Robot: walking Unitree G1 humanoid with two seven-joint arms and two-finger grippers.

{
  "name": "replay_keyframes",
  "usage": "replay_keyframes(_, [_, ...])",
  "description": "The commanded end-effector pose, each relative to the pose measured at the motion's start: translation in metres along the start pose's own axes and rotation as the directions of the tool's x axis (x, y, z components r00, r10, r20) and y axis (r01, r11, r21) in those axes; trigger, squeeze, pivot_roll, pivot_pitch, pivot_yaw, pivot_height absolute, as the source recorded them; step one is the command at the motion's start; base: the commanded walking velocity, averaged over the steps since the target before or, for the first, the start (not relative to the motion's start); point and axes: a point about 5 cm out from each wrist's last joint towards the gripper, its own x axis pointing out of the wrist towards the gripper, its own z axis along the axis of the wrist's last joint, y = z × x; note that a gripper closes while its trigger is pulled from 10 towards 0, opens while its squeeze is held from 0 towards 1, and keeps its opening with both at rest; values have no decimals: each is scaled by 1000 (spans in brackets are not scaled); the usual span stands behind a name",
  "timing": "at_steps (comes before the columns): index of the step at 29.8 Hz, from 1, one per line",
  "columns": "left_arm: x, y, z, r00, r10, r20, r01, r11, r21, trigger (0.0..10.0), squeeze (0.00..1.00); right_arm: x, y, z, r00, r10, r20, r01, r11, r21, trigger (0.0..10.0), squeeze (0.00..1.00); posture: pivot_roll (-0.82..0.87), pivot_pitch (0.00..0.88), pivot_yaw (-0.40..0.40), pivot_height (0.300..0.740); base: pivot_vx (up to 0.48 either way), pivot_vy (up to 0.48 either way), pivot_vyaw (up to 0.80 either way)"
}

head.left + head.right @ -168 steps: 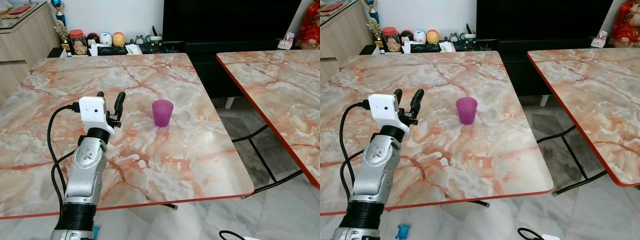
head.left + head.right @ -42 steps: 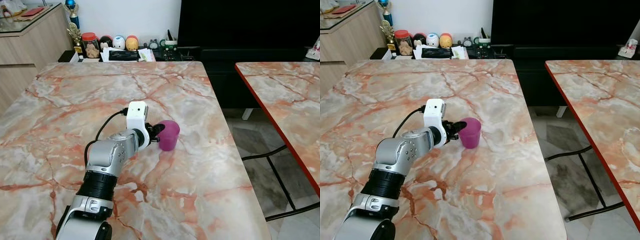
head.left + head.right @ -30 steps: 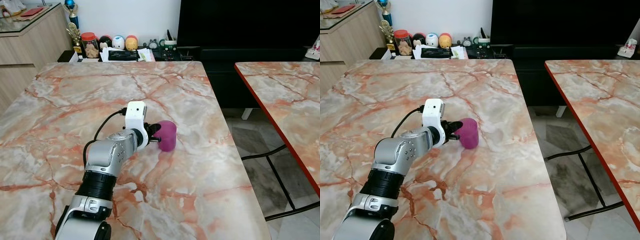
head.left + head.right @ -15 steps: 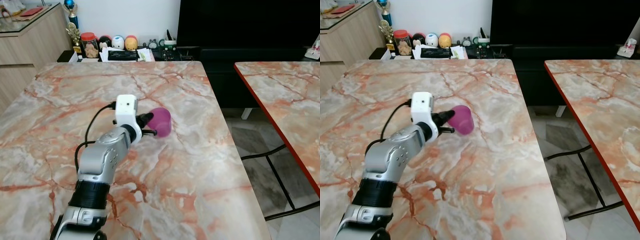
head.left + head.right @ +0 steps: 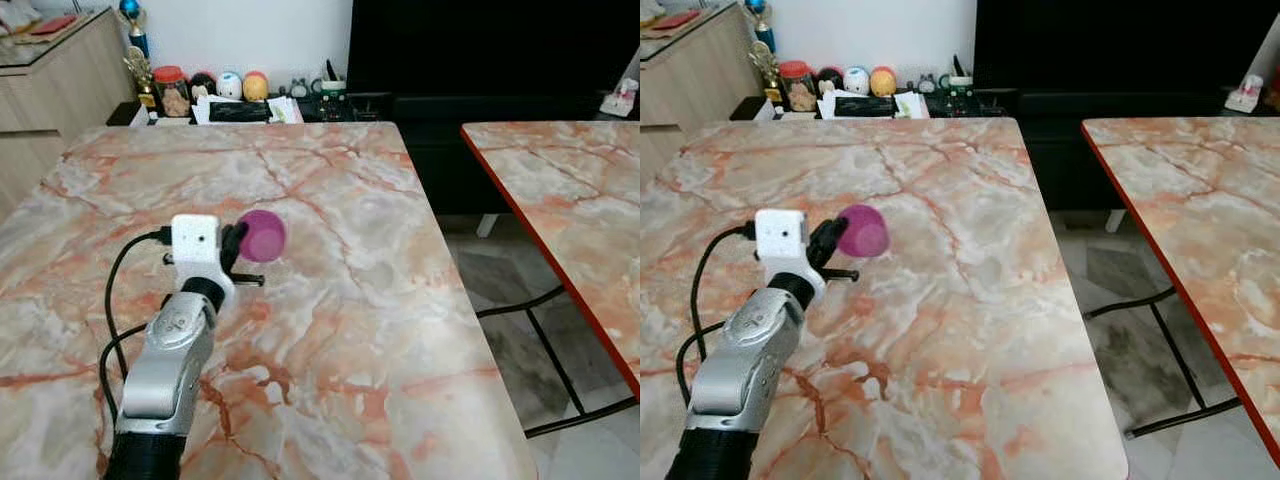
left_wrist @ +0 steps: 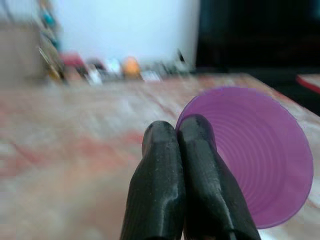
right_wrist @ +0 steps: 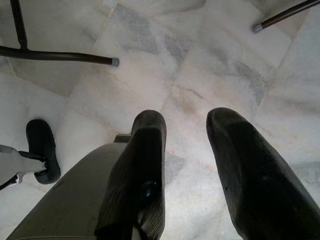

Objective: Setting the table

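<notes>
A purple plastic cup (image 5: 263, 235) hangs tipped on its side above the marble table (image 5: 350, 300), left of the middle. My left gripper (image 5: 238, 241) is shut on its rim, at the end of the silver arm reaching up from the bottom left. In the left wrist view the two black fingers (image 6: 170, 170) press together at the cup's edge, and the cup's round ribbed face (image 6: 255, 155) looks toward the camera. My right gripper (image 7: 186, 120) hangs open over the grey floor tiles with nothing in it.
A second marble table (image 5: 560, 190) stands to the right across a gap of tiled floor. Jars and figurines (image 5: 230, 85) line a low shelf behind the table, under a dark screen (image 5: 480, 50). A wooden cabinet (image 5: 40, 70) stands far left. Black table legs (image 7: 60, 56) cross the floor.
My left gripper has lifted the cup off the table and carried it left and toward me, tipping it onto its side. The view has shifted slightly.
</notes>
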Motion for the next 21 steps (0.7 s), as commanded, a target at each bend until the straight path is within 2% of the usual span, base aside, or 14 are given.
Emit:
replay_keyframes(1, [-1, 4, 5, 998, 31, 62, -34, 998, 52, 10000, 0, 0, 0, -1, 1000, -1, -11, 1, 1000, -1, 10000, 0, 86, 0, -13, 736, 0, 0, 0])
replay_keyframes(4, [0, 6, 6, 995, 46, 84, -53, 996, 72, 10000, 0, 1, 0, 1, 1000, 0, -8, 0, 1000, -2, 10000, 0, 80, 0, -12, 736, 0, -185, 0])
replay_keyframes(15, [5, -1, 9, 991, 33, 132, -40, 998, 47, 10000, 0, 2, 0, 6, 1000, -4, 6, 4, 1000, 8, 10000, 0, 73, 0, -12, 736, 0, -480, 0])
replay_keyframes(21, [7, -3, 9, 988, 30, 153, -38, 998, 47, 10000, 0, 2, -2, 5, 1000, -26, -9, 26, 997, 70, 10000, 0, 74, 0, -15, 736, 0, -480, 0])
